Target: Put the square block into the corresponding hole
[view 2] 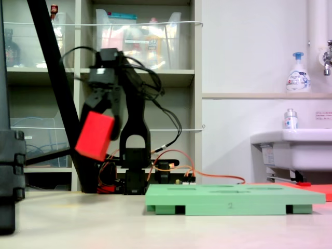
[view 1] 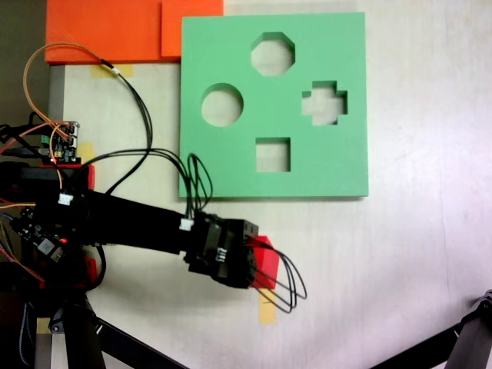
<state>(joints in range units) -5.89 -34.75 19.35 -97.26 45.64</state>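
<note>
- Holding item: the black Koch arm's gripper (view 2: 98, 124) is clenched on the small bright red foam cube (view 2: 95, 136), carried in the air well above the pale counter (view 2: 78, 218); the cube hangs tilted, one corner lowest, between the black fingers (view 2: 115, 111).
- Same cube from above: only a red corner (view 1: 265, 250) shows past the black gripper body (view 1: 254, 257), which covers the rest; black wire loops (view 1: 288, 288) trail beside it.
- Green foam board (view 1: 338, 165): lies flat on the counter (view 1: 400, 269), apart from the cube; in the low fixed view it is a flat green slab (view 2: 228, 199) to the right of the arm.
- Square cutout (view 1: 273, 154): lower middle of the board, four straight sides, pale counter showing through; the cube sits below and slightly left of it in the top-down fixed view, off the board's near edge.
- Other cutouts: round (view 1: 222, 104) at left, octagonal (view 1: 273, 54) at top, cross-shaped (view 1: 324, 103) at right.
- Small yellow tape strip (view 1: 267, 311): on the counter just below the gripper.
- Orange foam sheets (view 1: 115, 31): at the top-left edge, touching the board's upper-left corner.
- Arm base (view 1: 54, 200): at left, with a circuit board (view 1: 65, 138) and orange and black cables.
- Background: shelving (view 2: 145, 72), a white sink (view 2: 293, 148), a soap dispenser bottle (view 2: 298, 72).
</note>
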